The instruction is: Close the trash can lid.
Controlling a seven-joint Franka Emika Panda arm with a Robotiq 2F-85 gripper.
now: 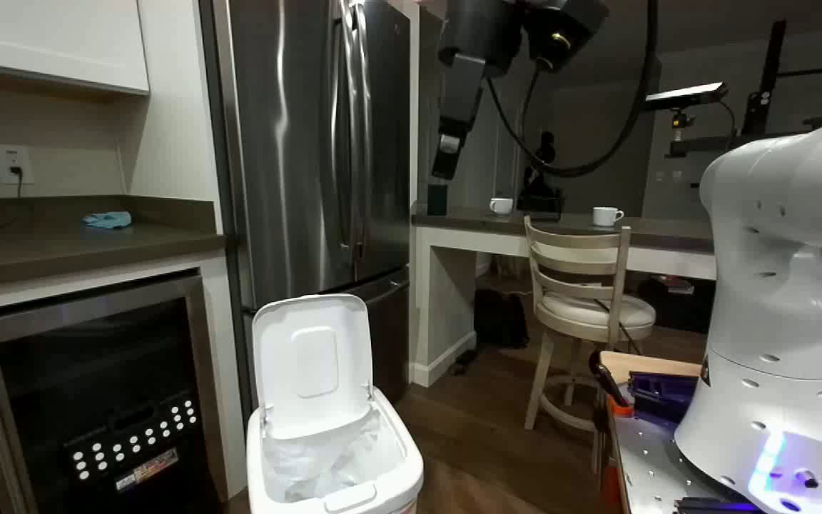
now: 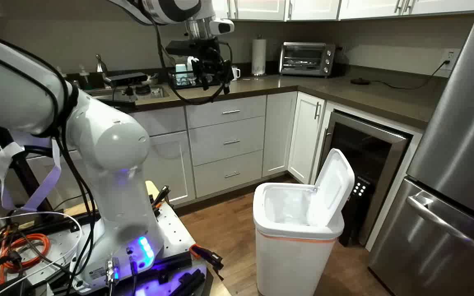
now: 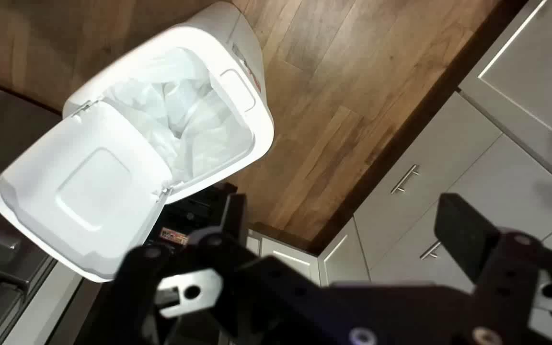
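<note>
The white trash can stands on the floor with its top open, in both exterior views (image 1: 405, 457) (image 2: 288, 263) and in the wrist view (image 3: 261, 125). A pale liner shows inside it. The lid is raised on its rear hinge and leans slightly back, in both exterior views (image 1: 311, 364) (image 2: 335, 185) and in the wrist view (image 3: 95, 189). My gripper is high above the can and apart from it, in both exterior views (image 1: 447, 153) (image 2: 216, 84). In the wrist view the gripper (image 3: 343, 211) has its fingers wide apart with nothing between them.
The steel fridge (image 1: 311, 143) and the black-fronted appliance (image 1: 97, 385) stand behind and beside the can. White drawers (image 2: 228, 139) run under the counter (image 2: 278, 84). A chair (image 1: 582, 307) stands by a desk. The robot's base table (image 2: 179, 234) is near the can.
</note>
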